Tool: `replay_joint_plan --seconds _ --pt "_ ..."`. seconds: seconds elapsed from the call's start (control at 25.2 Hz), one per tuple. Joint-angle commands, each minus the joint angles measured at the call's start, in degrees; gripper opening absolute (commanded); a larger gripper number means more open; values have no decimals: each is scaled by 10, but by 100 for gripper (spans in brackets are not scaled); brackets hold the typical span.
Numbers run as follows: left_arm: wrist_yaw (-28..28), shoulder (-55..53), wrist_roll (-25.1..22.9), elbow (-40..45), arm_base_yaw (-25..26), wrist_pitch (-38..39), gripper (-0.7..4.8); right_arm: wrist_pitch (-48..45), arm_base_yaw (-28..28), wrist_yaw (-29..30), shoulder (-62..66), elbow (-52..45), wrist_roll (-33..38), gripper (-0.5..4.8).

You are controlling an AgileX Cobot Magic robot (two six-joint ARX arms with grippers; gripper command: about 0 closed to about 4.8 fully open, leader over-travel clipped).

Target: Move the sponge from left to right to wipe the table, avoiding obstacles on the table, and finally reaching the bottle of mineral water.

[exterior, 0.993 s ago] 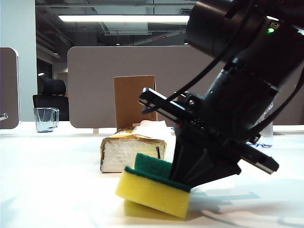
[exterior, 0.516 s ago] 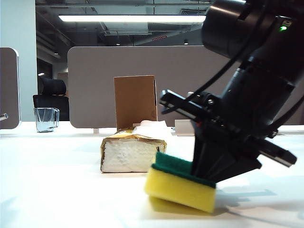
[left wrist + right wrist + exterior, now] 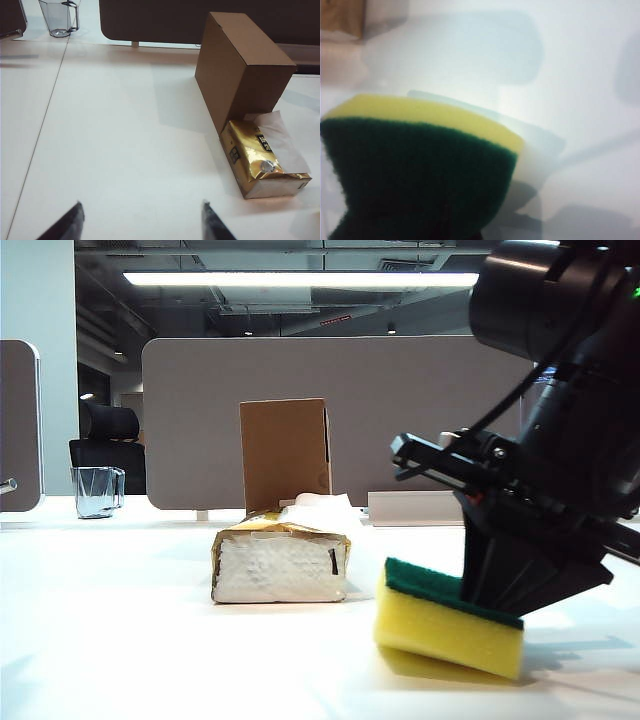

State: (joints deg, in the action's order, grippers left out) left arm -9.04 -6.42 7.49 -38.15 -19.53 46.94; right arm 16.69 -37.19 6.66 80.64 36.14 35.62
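Resting tilted on the table [image 3: 120,640] at lower right, sponge [image 3: 440,625] clamped by right gripper [image 3: 490,590] (green layer uppermost), tissue pack [image 3: 280,560] at centre, left gripper [image 3: 141,222] held apart.

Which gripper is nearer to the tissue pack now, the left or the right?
Right. The right gripper, shut on the sponge, is just beside the tissue pack. The left gripper hovers open, farther off to the left.

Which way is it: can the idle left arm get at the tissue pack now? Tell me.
Probably yes. The left claw hangs open over bare table; nothing lies between it and the tissue pack, though the cardboard box crowds the pack's far end.
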Motion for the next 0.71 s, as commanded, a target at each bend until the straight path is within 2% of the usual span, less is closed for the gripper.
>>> replay_joint_plan --seconds 0.04,0.71 --pt "0 0 0 -4 0 -8 301 61 15 -42 -2 -10 -19 -9" --pt "-4 0 0 -4 0 -8 300 102 96 -42 -86 -57 -69 -9"
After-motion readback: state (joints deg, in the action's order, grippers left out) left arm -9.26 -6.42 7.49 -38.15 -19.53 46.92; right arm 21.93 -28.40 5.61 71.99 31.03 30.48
